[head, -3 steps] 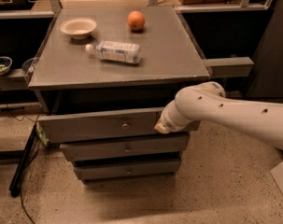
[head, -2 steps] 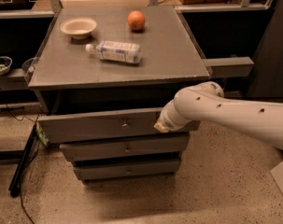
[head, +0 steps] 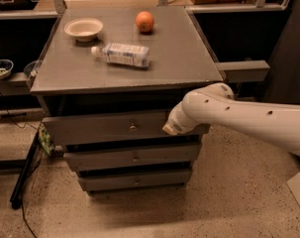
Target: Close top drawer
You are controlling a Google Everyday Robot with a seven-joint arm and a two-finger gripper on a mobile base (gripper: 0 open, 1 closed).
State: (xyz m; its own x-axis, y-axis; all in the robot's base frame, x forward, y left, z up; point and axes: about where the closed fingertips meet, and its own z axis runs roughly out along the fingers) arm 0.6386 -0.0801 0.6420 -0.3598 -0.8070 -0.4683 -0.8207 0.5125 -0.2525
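Speckled floor is surrounding a grey cabinet [head: 189, 58], its top carrying a bowl [head: 83, 29] at ten o'clock, an orange [head: 145, 21] at twelve and a bottle [head: 122, 54] lying near centre. Below, the top drawer [head: 100, 128] is sitting partly out, a dark gap showing above its front. The arm [head: 248, 120] is reaching in from three o'clock, and the gripper [head: 171, 127] is meeting the front at three o'clock of the knob [head: 133, 128], likely for a square inward push. Clenched or released, I cannot tell.
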